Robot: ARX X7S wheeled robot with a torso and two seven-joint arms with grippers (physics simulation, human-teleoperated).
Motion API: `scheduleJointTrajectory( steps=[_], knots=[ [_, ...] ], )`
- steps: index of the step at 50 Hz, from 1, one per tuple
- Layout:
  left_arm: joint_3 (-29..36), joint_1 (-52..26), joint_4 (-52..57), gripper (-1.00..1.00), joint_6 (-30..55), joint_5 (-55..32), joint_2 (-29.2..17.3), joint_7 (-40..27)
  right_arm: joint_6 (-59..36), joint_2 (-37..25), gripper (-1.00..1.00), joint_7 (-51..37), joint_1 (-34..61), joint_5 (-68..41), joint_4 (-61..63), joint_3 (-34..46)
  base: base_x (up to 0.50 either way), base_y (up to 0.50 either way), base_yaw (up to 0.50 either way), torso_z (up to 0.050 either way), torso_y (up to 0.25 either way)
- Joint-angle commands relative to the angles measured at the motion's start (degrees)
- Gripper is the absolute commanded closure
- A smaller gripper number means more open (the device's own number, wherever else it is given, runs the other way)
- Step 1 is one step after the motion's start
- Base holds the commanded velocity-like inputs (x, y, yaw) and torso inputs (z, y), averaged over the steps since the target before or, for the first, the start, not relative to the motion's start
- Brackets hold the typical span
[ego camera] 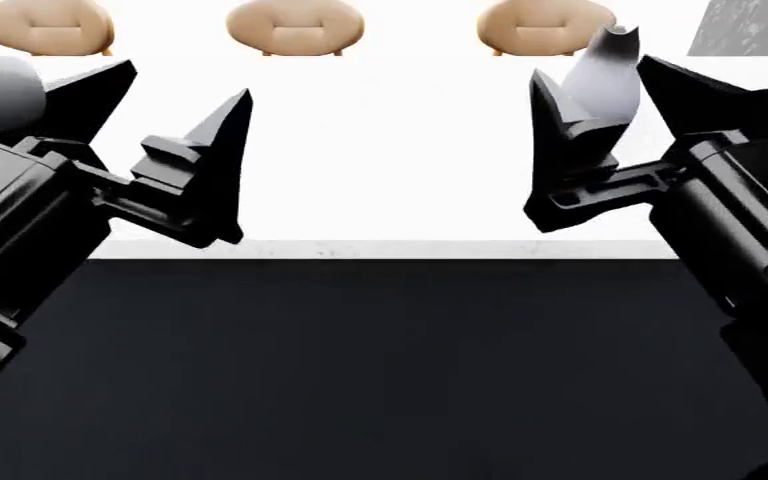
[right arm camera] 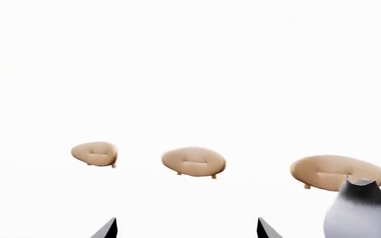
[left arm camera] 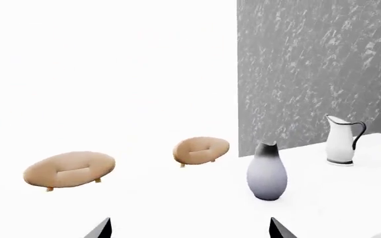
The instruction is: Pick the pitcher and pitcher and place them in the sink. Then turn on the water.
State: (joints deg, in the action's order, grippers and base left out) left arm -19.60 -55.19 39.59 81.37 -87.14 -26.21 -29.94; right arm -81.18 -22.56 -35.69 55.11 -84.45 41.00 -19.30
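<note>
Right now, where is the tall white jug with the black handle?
In the left wrist view, the white jug stands on the white counter by the grey speckled wall, beyond the blue-grey jug.

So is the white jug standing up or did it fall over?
Standing up. In the left wrist view the white jug sits upright on the white counter, spout at the top, handle at its side, apart from the blue-grey jug.

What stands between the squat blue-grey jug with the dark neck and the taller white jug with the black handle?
Nothing: in the left wrist view only bare white counter separates the blue-grey jug from the white jug.
</note>
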Motion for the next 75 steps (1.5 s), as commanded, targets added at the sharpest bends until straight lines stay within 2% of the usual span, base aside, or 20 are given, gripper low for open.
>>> scheduleJointTrajectory(
  steps=[1, 5, 27, 40, 75],
  knots=[
    [0.72, -7.91, -2.19, -1.0, 1.4, -10.14, -2.02, -4.91, -3.51, -4.37, -1.0, -3.66, 4.71, -12.54, -0.42, -3.44, 0.0, 0.0, 0.0, 0.0, 0.0],
    [1.4, -7.92, -1.99, -1.0, 1.39, -9.73, -2.46, -4.4, -3.12, -4.65, -1.0, -2.97, 4.12, -12.25, -0.05, -3.27, 0.0, -0.04, 0.0, 0.0, 0.0],
    [3.43, -7.97, -1.64, -1.0, -0.65, -12.18, -5.17, -4.51, 1.01, -7.4, -1.0, -4.56, 3.42, -14.99, -0.55, -3.07, -0.08, -0.5, 0.0, 0.0, 0.0],
    [3.38, -7.11, -1.33, -1.0, -1.68, -11.8, -6.18, -3.86, 2.93, -6.99, -1.0, -4.59, 2.23, -15.57, -0.75, -2.91, 0.01, -0.5, 0.0, 0.0, 0.0],
    [2.78, -4.14, -0.13, -1.0, -4.01, -9.89, -8.25, -2.3, 5.33, -6.8, -1.0, -2.65, 4.38, -12.87, -0.81, -0.41, 0.12, -0.48, 0.0, 0.0, 0.0]
  ],
)
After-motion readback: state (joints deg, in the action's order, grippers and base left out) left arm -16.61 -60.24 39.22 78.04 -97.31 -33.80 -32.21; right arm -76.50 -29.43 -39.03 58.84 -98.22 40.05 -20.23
